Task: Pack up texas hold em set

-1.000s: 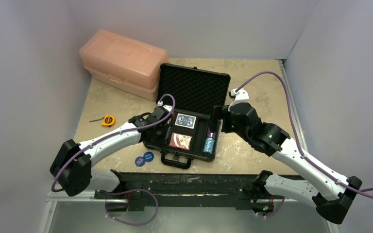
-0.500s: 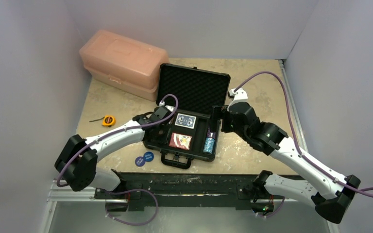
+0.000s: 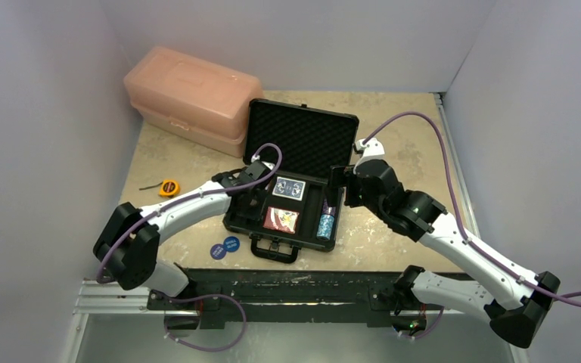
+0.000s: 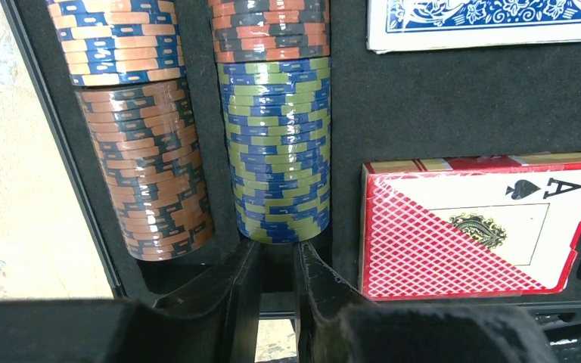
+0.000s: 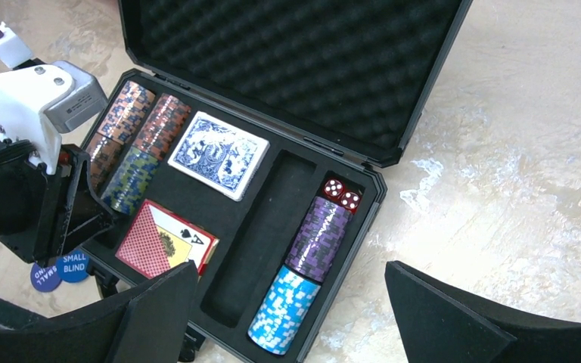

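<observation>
The black briefcase [image 3: 302, 140] lies open mid-table, lid up. Its foam slots hold the blue deck [image 3: 289, 188], the red deck [image 3: 281, 219], orange chips [image 4: 151, 181], blue-green chips [image 4: 280, 151], purple chips [image 5: 319, 238], light-blue chips [image 5: 284, 310] and red dice [image 5: 342, 195]. One long slot [image 5: 261, 234] is bare. My left gripper [image 4: 276, 257] is nearly shut and empty, its tips at the near end of the blue-green stack. My right gripper [image 5: 291, 272] is wide open above the case's right side. Two blue discs [image 3: 225, 247] lie on the table left of the handle.
A pink plastic box [image 3: 193, 98] stands at the back left, close to the case lid. A yellow tape measure [image 3: 169, 187] lies left of the case. Walls close in the table on the left, back and right.
My left arm has slid a little to the right, its gripper tips staying at the case's left chip slots. My right arm has barely moved.
</observation>
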Robot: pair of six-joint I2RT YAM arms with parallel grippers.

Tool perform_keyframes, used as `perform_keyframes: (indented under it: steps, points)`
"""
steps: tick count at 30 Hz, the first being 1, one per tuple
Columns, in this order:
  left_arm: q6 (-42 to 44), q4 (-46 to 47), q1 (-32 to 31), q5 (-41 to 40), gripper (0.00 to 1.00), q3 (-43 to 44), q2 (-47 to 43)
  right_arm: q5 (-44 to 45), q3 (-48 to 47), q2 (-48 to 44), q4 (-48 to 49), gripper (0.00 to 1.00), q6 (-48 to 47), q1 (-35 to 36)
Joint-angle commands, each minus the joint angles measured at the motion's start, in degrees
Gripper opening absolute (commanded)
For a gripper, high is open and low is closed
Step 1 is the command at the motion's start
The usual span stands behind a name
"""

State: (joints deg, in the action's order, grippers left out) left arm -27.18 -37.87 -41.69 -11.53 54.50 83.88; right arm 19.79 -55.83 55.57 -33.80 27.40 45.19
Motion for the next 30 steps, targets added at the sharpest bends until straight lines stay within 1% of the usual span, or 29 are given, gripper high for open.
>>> perform_keyframes:
  steps: [1, 17, 30]
  points:
    - [2.2, 5.8, 1.6, -0.7, 0.19, 4.8, 1.9, 0.0, -0.2, 0.3, 1.7, 0.99, -1.1, -0.4]
    - [5.5, 6.5, 4.6, 1.1, 0.18, 10.4, 6.8, 0.1, -0.9, 1.0, 1.5, 0.99, -1.6, -1.0]
    - [9.6, 4.3, 9.8, 1.8, 0.18, 18.5, 11.7, -0.1, -1.0, 0.8, 1.3, 0.99, -1.1, -1.1]
